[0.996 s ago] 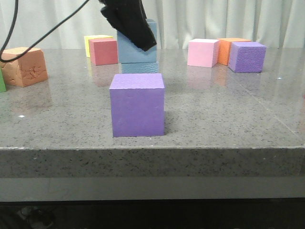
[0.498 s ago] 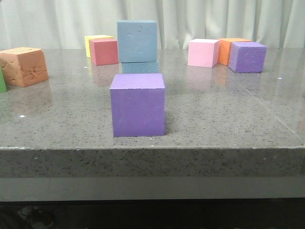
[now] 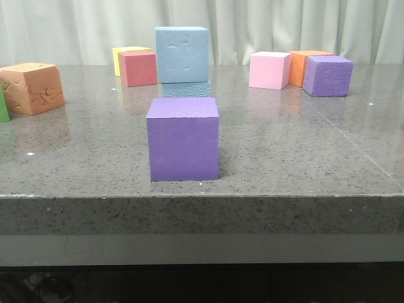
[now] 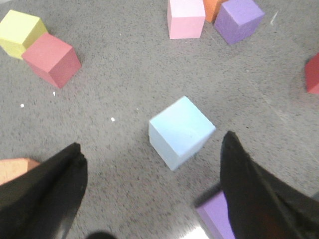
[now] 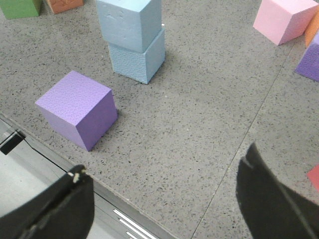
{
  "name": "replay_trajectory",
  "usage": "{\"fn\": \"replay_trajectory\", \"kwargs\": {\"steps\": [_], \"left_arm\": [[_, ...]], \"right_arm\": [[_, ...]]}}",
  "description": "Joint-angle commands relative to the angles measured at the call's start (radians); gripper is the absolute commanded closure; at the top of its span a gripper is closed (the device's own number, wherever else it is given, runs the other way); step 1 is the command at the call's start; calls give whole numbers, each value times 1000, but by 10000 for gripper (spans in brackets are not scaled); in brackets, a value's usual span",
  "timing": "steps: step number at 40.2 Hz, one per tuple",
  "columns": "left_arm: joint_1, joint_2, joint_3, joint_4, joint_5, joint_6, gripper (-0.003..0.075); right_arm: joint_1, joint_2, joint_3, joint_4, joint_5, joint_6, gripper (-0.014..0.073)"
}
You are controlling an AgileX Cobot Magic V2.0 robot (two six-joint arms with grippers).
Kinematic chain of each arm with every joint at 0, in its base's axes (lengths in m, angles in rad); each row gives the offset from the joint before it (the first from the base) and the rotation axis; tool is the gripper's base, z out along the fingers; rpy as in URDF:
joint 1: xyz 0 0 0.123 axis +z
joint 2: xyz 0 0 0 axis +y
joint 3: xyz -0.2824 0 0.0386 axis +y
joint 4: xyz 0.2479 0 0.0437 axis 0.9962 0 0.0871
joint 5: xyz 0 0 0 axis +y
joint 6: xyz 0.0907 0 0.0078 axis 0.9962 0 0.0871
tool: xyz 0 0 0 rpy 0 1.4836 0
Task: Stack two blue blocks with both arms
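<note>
The smooth, dented pale sky-blue foam cube [image 3: 182,55] sits squarely on top of the pebbly pale sky-blue foam cube [image 3: 185,89], the pair standing toward the back of the speckled grey stone surface [image 3: 297,151], behind the large purple foam cube [image 3: 183,138] that hides most of the lower block in the front view; the right wrist view shows the upper block [image 5: 128,22] turned slightly against the lower one [image 5: 137,59] yet resting fully on it, so the stack looks done and stable on its own weight; the left pincer [image 4: 149,194] hangs above the stack with its black fingers [image 4: 47,191] splayed wide and nothing between them, which fits a release with room left so the foam is not dragged off; from that camera only the top cube [image 4: 182,130] shows, the lower one hidden beneath it; the right pincer [image 5: 164,199] is likewise spread and empty, held over the near edge of the surface, well apart from the stack, probably to stay out of the other arm's way, though its fingers are cut off at the rear by the frame and partly blurred; the pink foam cube [image 3: 269,69], the red foam cube [image 3: 138,68] and the other coloured blocks stand apart from the stack, none touching it.
</note>
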Motion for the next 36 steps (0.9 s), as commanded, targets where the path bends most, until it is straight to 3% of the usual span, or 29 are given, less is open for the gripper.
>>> {"fn": "replay_trajectory", "kwargs": {"steps": [1,10,19,28,36], "left_arm": [[-4,-121,83,6,7,-45,184],[-4,-359,472,97,-134,-94,184],[-4,-585,820,97,-298,-116,184],[-4,-750,1032,97,-396,-116,184],[-4,-837,1107,97,-432,-116,184]], "right_arm": [[1,-5,-26,8,-74,-5,4],[1,-5,-26,8,-58,-5,4],[-6,-5,-28,7,-21,-3,4],[-30,-6,-74,-60,173,107,14],[-55,-56,-95,-109,264,165,136]]}}
